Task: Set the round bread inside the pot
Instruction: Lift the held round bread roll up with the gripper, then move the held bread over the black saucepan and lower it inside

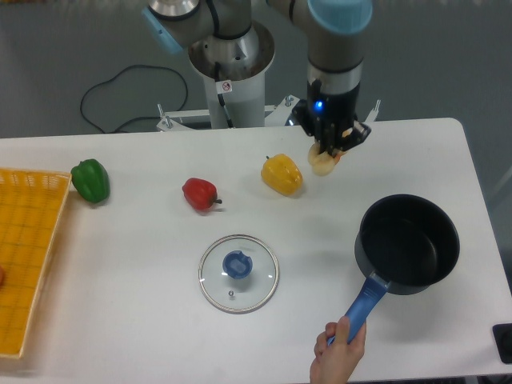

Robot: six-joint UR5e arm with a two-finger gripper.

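The round bread (322,163) is a small pale tan roll above the white table, right of the yellow pepper. My gripper (327,150) points straight down over it and its fingers are closed around the roll's top; the roll is lifted well clear of the table. The pot (408,242) is a black saucepan with a blue handle, standing empty at the front right, well in front of and to the right of the gripper. A human hand (338,354) holds the handle's end.
A yellow bell pepper (282,174), a red pepper (200,194) and a green pepper (90,180) lie across the back of the table. A glass lid with a blue knob (238,273) lies in the middle front. A yellow basket (24,264) stands at the left edge.
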